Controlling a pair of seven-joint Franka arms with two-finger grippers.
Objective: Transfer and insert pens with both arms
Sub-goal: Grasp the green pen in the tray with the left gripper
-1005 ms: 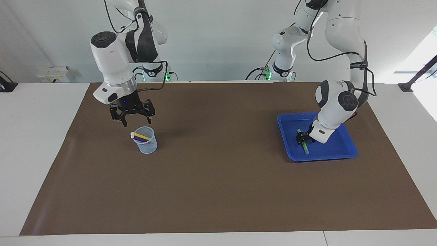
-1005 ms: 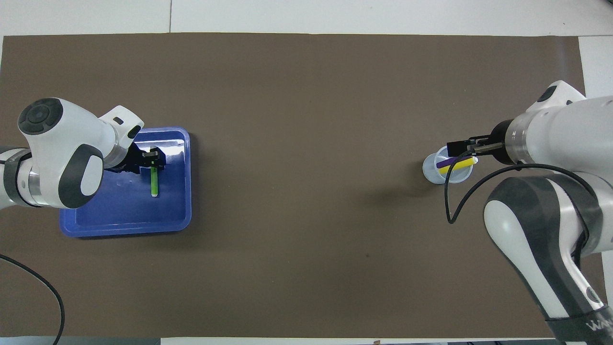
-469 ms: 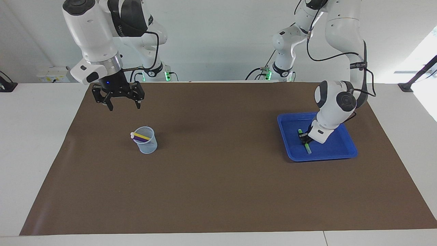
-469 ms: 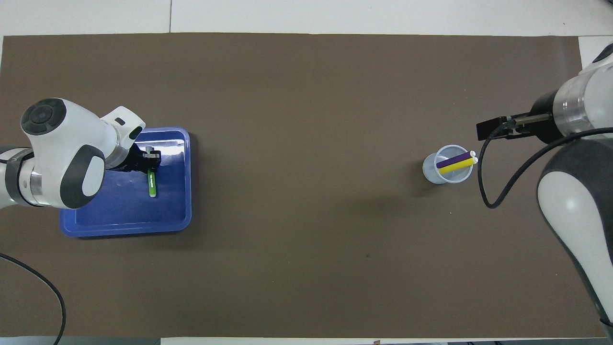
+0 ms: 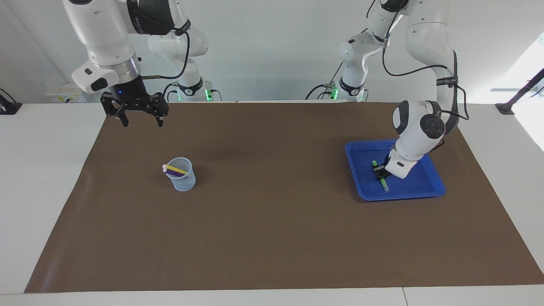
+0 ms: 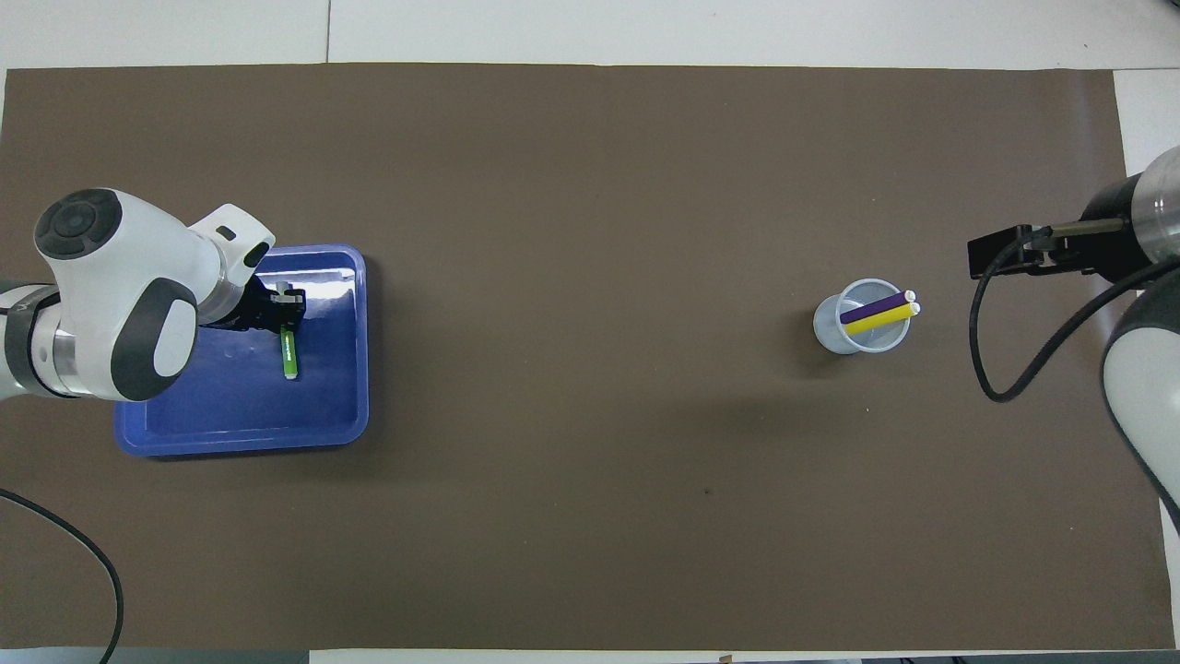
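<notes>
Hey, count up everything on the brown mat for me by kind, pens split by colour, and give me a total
Green pen: 1, in the blue tray
Yellow pen: 1, in the cup
Purple pen: 1, in the cup
Blue tray: 1
Cup: 1
Total: 5

Brown mat (image 5: 272, 238) on the table: matt, paper-like, faint creases. Blue tray (image 5: 433, 187): smooth glossy plastic w/ highlights. Cup (image 5: 185, 180): translucent bluish plastic. Arm shells (image 5: 418, 127): glossy white plastic; wrist ring (image 5: 127, 68): bright metal. Table top (image 5: 42, 170): smooth, white, semi-matt.
</notes>
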